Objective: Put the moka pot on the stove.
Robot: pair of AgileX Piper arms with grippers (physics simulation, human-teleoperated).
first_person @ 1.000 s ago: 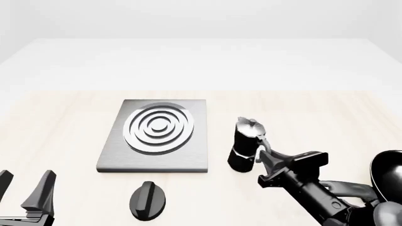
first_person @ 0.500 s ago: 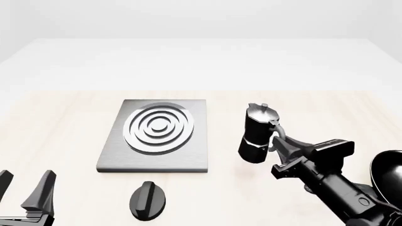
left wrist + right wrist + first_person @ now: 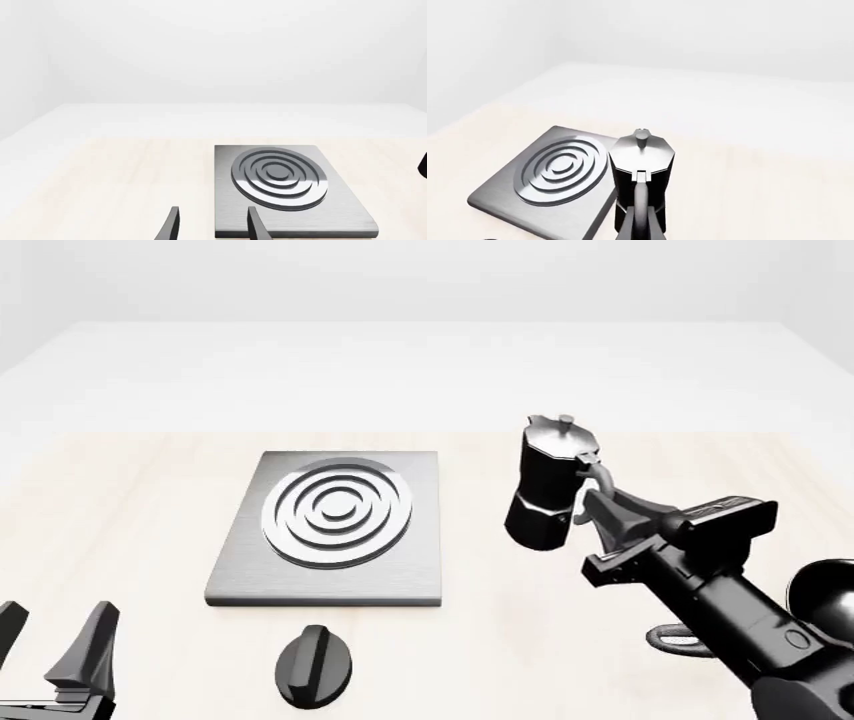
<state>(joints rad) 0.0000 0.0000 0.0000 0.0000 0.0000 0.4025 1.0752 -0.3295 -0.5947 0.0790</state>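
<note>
Front view: right gripper clamped on the handle of the moka pot, pot held w/ its top tipped slightly toward the arm and clear of the table; no contact w/ the surface visible under its base. Pot sits toward the table's right half, just off the stove's right edge, a strip of bare wood between them in this view. Stove lies flat at mid-table, rings closer to its far edge. Black knob rests near the table's front edge, just in front of the stove, apart from it. Dark rounded pan partly cut off at the table's right edge. Left gripper at the front-left corner, fingers spread, nothing between them.

Right wrist view adds what front can't: looks down the handle onto the pot, lid knob centred, silver top faceted, stove beside it w/ the pot's body overlapping the stove's near corner in frame. Fingertips hidden under the handle here.

Left wrist view: two finger tips parted, stove ahead, one tip overlapping its near edge in frame. Pot not seen here.

Room: wide bare table beyond the stove's far edge and to its left; stove top bare.
</note>
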